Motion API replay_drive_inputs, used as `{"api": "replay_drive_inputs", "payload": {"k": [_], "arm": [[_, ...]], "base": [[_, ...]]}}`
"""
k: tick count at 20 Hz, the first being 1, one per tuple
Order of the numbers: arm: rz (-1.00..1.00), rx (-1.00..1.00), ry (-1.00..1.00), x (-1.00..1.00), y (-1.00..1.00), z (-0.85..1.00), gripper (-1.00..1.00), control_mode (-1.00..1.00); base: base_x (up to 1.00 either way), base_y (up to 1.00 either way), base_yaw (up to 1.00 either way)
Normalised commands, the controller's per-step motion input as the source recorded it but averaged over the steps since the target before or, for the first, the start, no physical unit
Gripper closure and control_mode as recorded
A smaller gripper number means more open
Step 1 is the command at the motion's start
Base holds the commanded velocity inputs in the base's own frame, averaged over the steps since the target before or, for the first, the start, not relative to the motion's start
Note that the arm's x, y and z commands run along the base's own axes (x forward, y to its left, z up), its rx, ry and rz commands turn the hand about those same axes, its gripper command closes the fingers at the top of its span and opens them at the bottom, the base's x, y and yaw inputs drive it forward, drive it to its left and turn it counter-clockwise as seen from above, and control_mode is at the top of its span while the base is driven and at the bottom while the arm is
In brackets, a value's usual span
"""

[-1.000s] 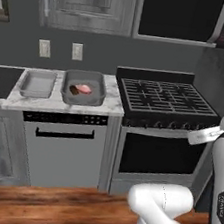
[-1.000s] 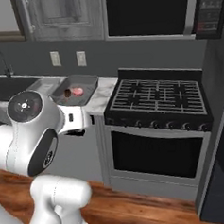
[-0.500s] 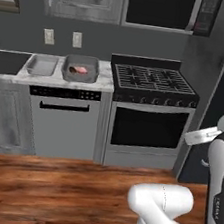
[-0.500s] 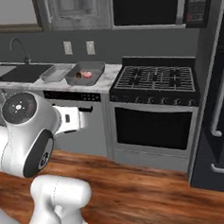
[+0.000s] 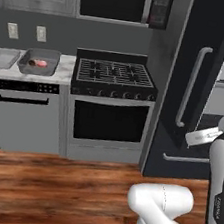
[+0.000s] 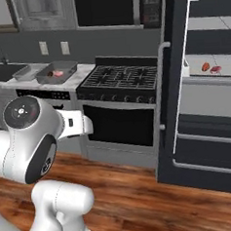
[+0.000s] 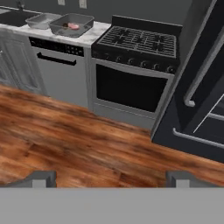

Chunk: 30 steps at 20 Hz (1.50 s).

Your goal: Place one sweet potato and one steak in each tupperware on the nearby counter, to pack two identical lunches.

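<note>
- The black gas stove [image 5: 115, 76] is my landmark, set in a run of light grey cabinets above a wooden floor [image 7: 87, 148]; the note is placed around it.
- Just left of the stove lies the white marble counter [image 5: 64, 69]; on it two grey tupperware trays sit side by side, the nearer tupperware [image 5: 39, 61] just beside the stove, the farther tupperware [image 6: 28, 71] beyond it toward the sink [image 6: 4, 71].
- Inside the nearer tray rests a reddish steak [image 5: 40, 63] with a darker lump touching it, too small to name for sure; I cannot tell what the farther tray holds.
- Below the counter, left of the stove, stands a grey dishwasher [image 5: 25, 117] with a dark bar handle.
- Right of the stove stands a tall dark fridge with its door [image 6: 171, 79] swung open; on a pale shelf [image 6: 207, 74] inside, well right of the stove, lie a small orange-red sweet potato [image 6: 205, 66] and a second steak [image 6: 215, 70], close together.
- Above the stove hangs a dark microwave [image 5: 122, 2].
- My gripper [image 7: 111, 178] is held low in front of the stove, over the floor; its two fingertips [image 7: 41, 178] stand wide apart with nothing between them.
- My white arm [image 6: 31, 138] rises well in front of the stove, not touching any food or tray.
</note>
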Motion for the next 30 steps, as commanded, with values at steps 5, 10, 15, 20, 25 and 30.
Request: {"api": "replay_drive_inputs", "payload": {"k": [5, 10, 15, 20, 25, 30], "arm": [[0.0, 0.0, 0.0, 0.0, 0.0, 0.0, -1.0, 1.0], [0.0, 0.0, 0.0, 0.0, 0.0, 0.0, -1.0, 1.0], [0.0, 0.0, 0.0, 0.0, 0.0, 0.0, -1.0, 1.0], [0.0, 0.0, 0.0, 0.0, 0.0, 0.0, -1.0, 1.0], [0.0, 0.0, 0.0, 0.0, 0.0, 0.0, -1.0, 1.0], [0.0, 0.0, 0.0, 0.0, 0.0, 0.0, -1.0, 1.0]], "base": [[-0.02, -1.0, 0.0], [0.0, -1.0, 0.0], [0.01, -0.93, 0.0], [0.07, -0.76, 0.0], [0.34, -0.24, 0.0], [0.48, 0.0, 0.0]]}}
